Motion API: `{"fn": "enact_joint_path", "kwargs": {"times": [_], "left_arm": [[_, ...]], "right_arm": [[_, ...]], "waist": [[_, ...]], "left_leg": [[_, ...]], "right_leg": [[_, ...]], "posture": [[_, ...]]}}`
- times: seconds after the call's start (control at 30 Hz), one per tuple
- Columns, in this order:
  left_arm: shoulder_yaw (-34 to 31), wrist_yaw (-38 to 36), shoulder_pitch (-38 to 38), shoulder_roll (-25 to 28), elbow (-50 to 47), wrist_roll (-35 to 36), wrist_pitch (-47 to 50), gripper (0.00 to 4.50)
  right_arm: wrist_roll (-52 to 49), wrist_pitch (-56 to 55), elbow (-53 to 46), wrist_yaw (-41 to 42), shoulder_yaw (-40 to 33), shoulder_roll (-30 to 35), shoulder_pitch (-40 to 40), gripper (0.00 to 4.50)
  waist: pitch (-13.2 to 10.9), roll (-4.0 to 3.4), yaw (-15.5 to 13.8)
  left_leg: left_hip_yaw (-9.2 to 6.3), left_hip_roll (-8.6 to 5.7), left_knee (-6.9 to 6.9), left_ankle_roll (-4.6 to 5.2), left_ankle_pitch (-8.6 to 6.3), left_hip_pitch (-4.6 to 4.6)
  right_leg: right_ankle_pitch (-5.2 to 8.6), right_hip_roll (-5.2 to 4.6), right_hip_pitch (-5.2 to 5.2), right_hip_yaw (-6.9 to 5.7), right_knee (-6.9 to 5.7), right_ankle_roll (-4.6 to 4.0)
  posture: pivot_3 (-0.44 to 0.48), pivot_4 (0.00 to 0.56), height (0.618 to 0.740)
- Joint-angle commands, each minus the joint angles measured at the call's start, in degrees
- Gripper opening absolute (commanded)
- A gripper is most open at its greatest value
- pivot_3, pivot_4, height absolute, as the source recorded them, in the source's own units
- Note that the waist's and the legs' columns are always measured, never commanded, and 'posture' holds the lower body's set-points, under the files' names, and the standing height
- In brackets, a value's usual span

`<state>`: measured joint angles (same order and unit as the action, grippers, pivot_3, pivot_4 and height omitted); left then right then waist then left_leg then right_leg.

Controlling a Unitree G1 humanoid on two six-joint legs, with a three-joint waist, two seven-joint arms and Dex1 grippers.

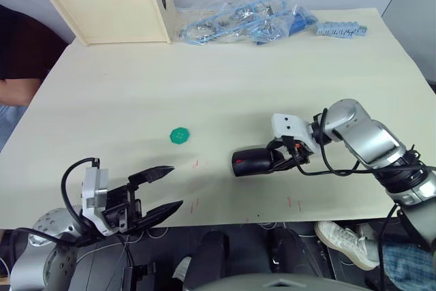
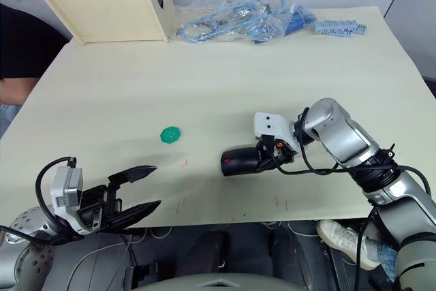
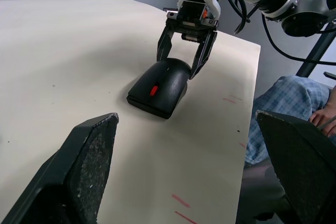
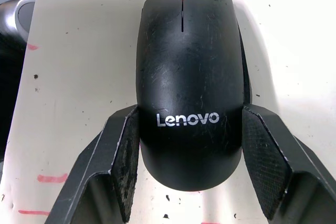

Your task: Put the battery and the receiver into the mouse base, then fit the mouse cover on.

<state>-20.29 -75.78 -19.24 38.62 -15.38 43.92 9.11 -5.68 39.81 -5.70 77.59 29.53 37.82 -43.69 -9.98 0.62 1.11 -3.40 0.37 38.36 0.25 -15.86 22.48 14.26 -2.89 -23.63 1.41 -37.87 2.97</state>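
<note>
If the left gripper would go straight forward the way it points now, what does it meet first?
Probably the assembled black computer mouse with the red scroll wheel, which lies ahead of the open left gripper on the beige table. Depth is unclear.

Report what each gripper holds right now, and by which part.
The right gripper straddles the rear of the mouse cover, a finger on each side; actual contact cannot be told. The left gripper is open and holds nothing.
</note>
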Motion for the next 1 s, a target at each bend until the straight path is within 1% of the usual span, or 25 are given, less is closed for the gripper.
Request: {"fn": "enact_joint_path", "kwargs": {"times": [0.03, 0.33, 0.53, 0.8, 1.0], "left_arm": [[-0.99, -0.02, -0.09, -0.07, -1.57, 0.10, -0.77, 4.50], [-0.86, -0.13, 0.14, -0.15, -1.36, -0.02, -0.85, 4.50], [-0.87, 0.00, -0.10, -0.40, -1.58, -0.16, -0.92, 4.50], [-0.90, -0.13, 0.15, -0.61, -1.40, -0.43, -0.77, 4.50], [-0.89, -0.17, 0.25, -0.69, -1.30, -0.46, -0.66, 4.50]], "right_arm": [[-0.30, -0.53, -1.09, -0.58, -0.52, -0.29, -0.38, 3.27], [-0.54, -0.61, -1.64, -0.71, -0.75, 0.12, -0.37, 3.27], [-3.59, 0.29, -3.37, -0.64, -3.68, 0.20, -0.47, 3.27], [-4.98, -0.48, -4.52, -1.54, -4.57, 1.13, 0.10, 3.27], [-6.34, -1.26, -4.89, -2.96, -6.07, 0.66, 0.92, 3.27]], "waist": [[0.00, 0.00, -0.01], [0.00, 0.00, -0.04], [0.00, 0.00, -0.06], [0.00, 0.00, -0.12], [0.00, 0.00, -0.10]], "left_leg": [[0.00, 0.00, 0.00, 0.00, 0.00, 0.01], [0.00, 0.00, 0.00, 0.00, 0.00, 0.01], [0.00, 0.00, 0.00, 0.00, 0.00, 0.01], [-0.01, 0.00, 0.00, 0.00, 0.00, 0.01], [0.00, 0.00, 0.00, 0.00, 0.00, 0.02]], "right_leg": [[0.00, 0.00, 0.00, 0.00, 0.00, 0.00], [0.00, 0.00, 0.00, 0.00, 0.00, 0.00], [0.00, 0.00, 0.00, 0.00, 0.01, 0.00], [0.00, -0.01, 0.00, -0.01, 0.00, 0.00], [0.00, -0.01, 0.00, -0.01, 0.01, 0.00]], "posture": [[0.000, 0.150, 0.740], [0.000, 0.150, 0.740], [0.000, 0.150, 0.740], [0.000, 0.150, 0.740], [0.000, 0.150, 0.740]]}}
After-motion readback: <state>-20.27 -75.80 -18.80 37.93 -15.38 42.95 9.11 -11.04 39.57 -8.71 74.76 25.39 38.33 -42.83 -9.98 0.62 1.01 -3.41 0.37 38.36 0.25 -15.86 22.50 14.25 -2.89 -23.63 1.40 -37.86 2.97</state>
